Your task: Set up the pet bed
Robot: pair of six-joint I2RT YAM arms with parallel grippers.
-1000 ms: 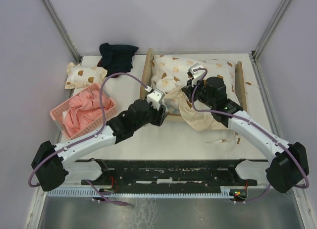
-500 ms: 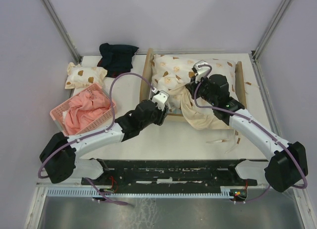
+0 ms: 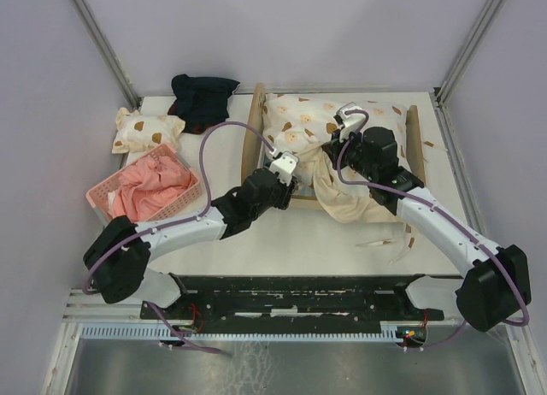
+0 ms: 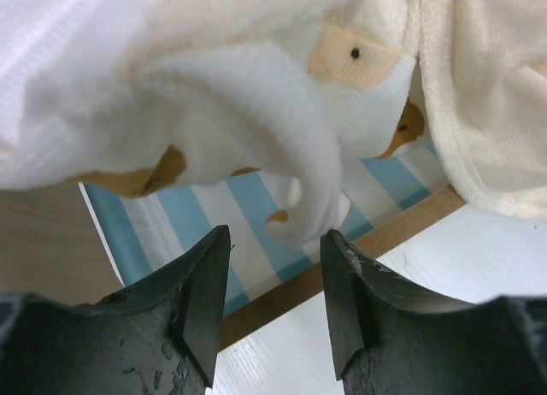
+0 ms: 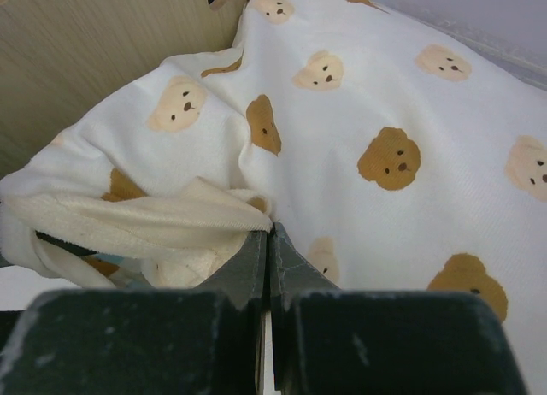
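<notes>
The pet bed [image 3: 253, 130] stands at the table's far middle, headboard on the left and footboard [image 3: 415, 138] on the right. A cream bear-print quilt [image 3: 299, 126] lies bunched over it, and its plain cream side spills over the near rail [image 3: 346, 203]. My left gripper [image 3: 293, 179] is open at the near rail. In the left wrist view a hanging quilt corner [image 4: 299, 215] sits just beyond the gripper [image 4: 273, 241], over the blue-and-white striped mattress [image 4: 197, 224] and wooden rail [image 4: 359, 254]. My right gripper [image 3: 332, 145] is shut [image 5: 269, 232] on a fold of the quilt [image 5: 154, 220].
A pink basket [image 3: 107, 209] with pink cloth stands at the left. A small bear-print pillow [image 3: 145, 130] and a dark cloth [image 3: 202, 100] lie behind it. Small fabric scraps [image 3: 402, 241] lie on the table near the right arm. Walls enclose the table.
My left arm has reached further right, up to the bed's near rail. My right gripper has shifted slightly right and away, taking the quilt fold with it.
</notes>
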